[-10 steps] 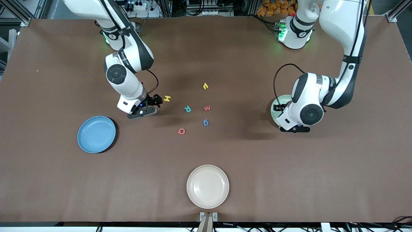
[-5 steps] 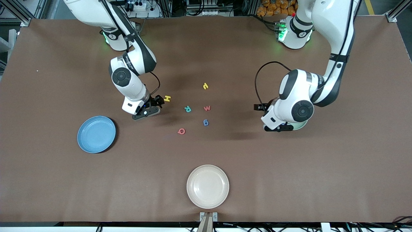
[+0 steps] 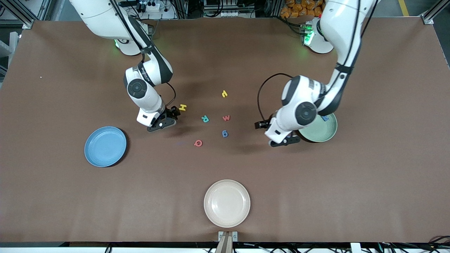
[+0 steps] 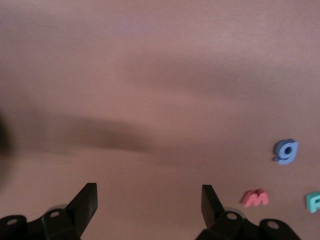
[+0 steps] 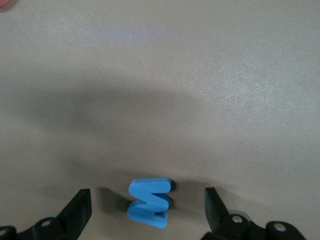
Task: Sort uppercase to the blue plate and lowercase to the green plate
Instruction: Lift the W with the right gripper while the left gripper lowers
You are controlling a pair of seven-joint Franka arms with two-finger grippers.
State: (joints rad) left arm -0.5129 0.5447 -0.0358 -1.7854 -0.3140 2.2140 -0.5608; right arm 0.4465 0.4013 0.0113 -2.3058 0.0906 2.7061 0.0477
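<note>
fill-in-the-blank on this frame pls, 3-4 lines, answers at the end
1. The blue M lies on the table between the open fingers of the ____ gripper.
2. The one letter already in the green plate is coloured ____.
3. The blue plate holds ____ letters.
4. The left gripper is open and holds ____.

Missing words: right; blue; no; nothing
</note>
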